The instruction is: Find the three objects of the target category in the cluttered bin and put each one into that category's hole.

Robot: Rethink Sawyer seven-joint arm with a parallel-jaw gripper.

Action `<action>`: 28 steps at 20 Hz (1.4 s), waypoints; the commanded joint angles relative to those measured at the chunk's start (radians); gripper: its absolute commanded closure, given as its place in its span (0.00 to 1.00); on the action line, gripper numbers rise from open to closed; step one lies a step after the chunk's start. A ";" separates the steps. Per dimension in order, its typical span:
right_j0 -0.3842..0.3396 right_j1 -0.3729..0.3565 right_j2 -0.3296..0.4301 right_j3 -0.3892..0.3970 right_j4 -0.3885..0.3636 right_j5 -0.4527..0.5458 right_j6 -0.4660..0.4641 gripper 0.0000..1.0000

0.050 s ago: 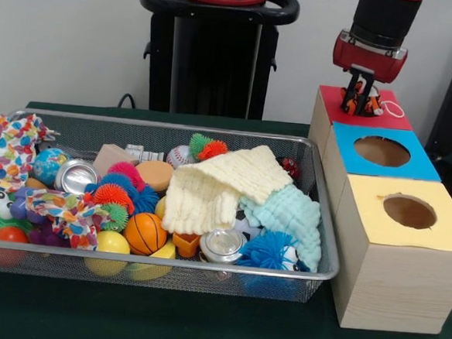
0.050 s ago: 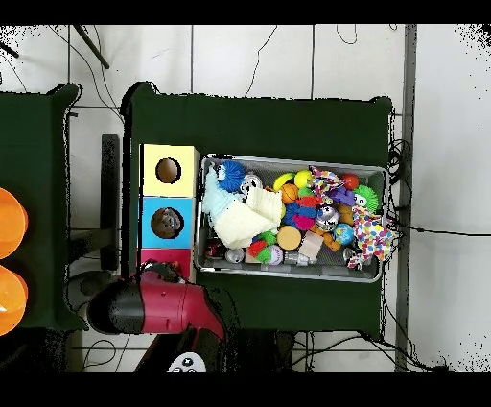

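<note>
Table (image 1: 14, 310) came first, covered in dark green cloth, set on a pale tiled floor (image 2: 249, 58) with cables trailing across it; a white wall stood behind. On the cloth sat the wire mesh bin (image 1: 165, 266), packed with clutter: a cream cloth (image 1: 213, 188) and a mint cloth (image 1: 289, 213) heaped over the middle, spiky rubber balls, a small basketball (image 1: 145, 232), two tin cans, a polka-dot rag (image 1: 6, 150) draped over one end. Just beside the bin stood a row of three wooden boxes, touching each other: yellow-topped box (image 1: 408, 229), blue-topped box (image 1: 382, 153), red-topped box (image 1: 354, 109), the first two with round holes showing.

Over the red-topped box hung the arm, and the gripper (image 1: 361, 93) pinched a small orange, black and white toy (image 1: 364, 101) right at that box's top. So the toy sat at the red hole, not yet let go, as far as could be seen. Judged step: dropping one target into its slot. Next move probably called for spreading the jaws squarely over the hole, then swinging back to the bin to dig under the cloths for any remaining ones. How many were already inside, could not tell.
</note>
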 commanded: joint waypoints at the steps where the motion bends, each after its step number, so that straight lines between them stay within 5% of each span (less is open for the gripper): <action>1: -0.101 0.249 0.133 -0.095 0.045 -0.339 0.223 1.00; 6: -0.124 0.342 0.171 -0.122 0.033 -0.461 0.254 1.00; 14: -0.131 0.378 0.177 -0.144 0.021 -0.506 0.256 1.00; 15: -0.132 0.379 0.176 -0.144 0.018 -0.513 0.257 0.00; 28: -0.118 0.344 0.164 -0.135 0.039 -0.432 0.251 0.00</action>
